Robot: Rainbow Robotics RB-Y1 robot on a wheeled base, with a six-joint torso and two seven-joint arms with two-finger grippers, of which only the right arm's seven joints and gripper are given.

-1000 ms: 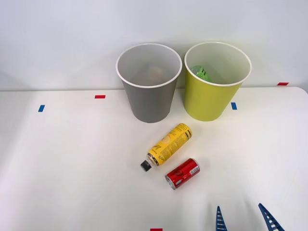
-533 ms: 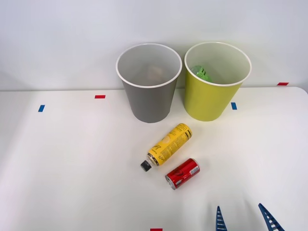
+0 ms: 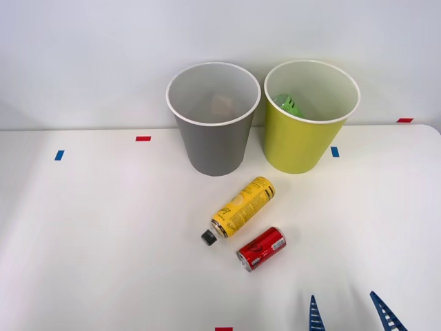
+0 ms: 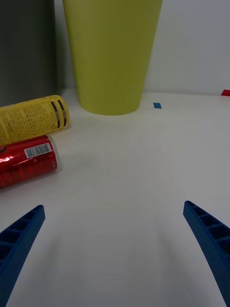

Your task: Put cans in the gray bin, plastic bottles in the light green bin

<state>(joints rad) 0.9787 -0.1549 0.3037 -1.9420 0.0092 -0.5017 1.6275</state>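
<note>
1. Nothing has moved since the earlier frames: the right gripper hangs low over the table, in the same spot.
2. Its blue fingers are spread wide and hold nothing.
3. Ahead of the fingers and off to their left lie the red can and, just beyond it, the yellow bottle, side by side.
4. Farther ahead stand the gray bin and the light green bin, which holds a green bottle.
5. A pick looks due: probably swing left, straddle the can, close.
</note>
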